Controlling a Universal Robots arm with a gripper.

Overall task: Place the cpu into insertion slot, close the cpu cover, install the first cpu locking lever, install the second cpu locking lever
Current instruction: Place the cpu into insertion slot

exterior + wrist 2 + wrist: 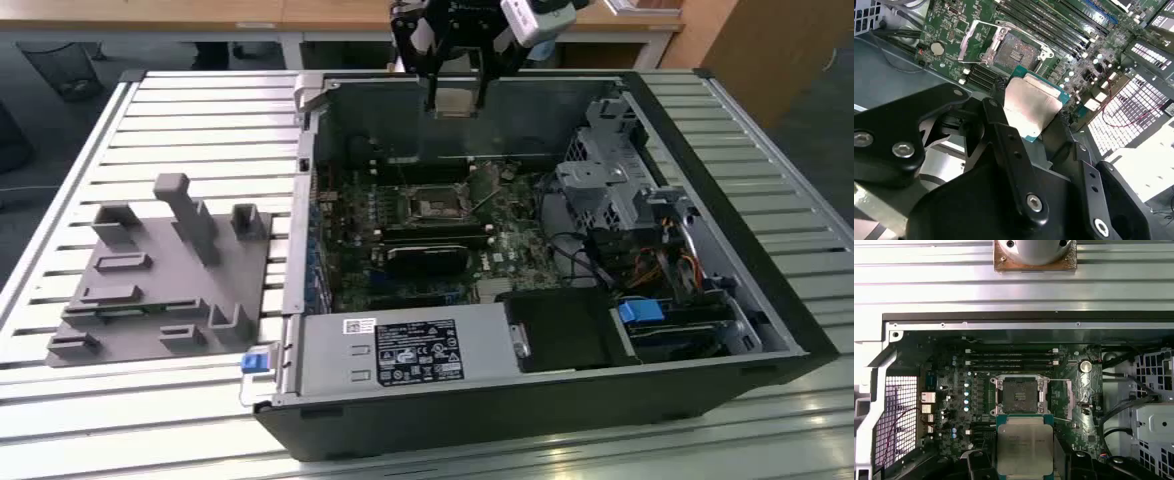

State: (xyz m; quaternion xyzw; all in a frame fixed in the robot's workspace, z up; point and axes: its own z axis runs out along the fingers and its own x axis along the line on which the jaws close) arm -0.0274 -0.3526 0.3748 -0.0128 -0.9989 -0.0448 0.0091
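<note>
My gripper (454, 95) hangs over the insertion slot in the open computer case, shut on the cpu (454, 100). In both wrist views the cpu (1024, 445) (1029, 107) shows its silvery-grey top face, pinched by its edges between the black fingers (999, 120). The insertion slot (1020, 394) (434, 207) (1014, 50) lies bare on the green board, well below and apart from the chip. The cpu cover (1061, 399) (971, 42) is swung open beside the slot. I can pick out a locking lever among the socket's metalwork.
A grey fixture plate (160, 270) with upright blocks sits on the slatted table at the exterior view's left. Inside the case are the power supply (400, 355), a metal drive cage (614, 190), loose cables and long memory slots (1011, 359) beside the socket.
</note>
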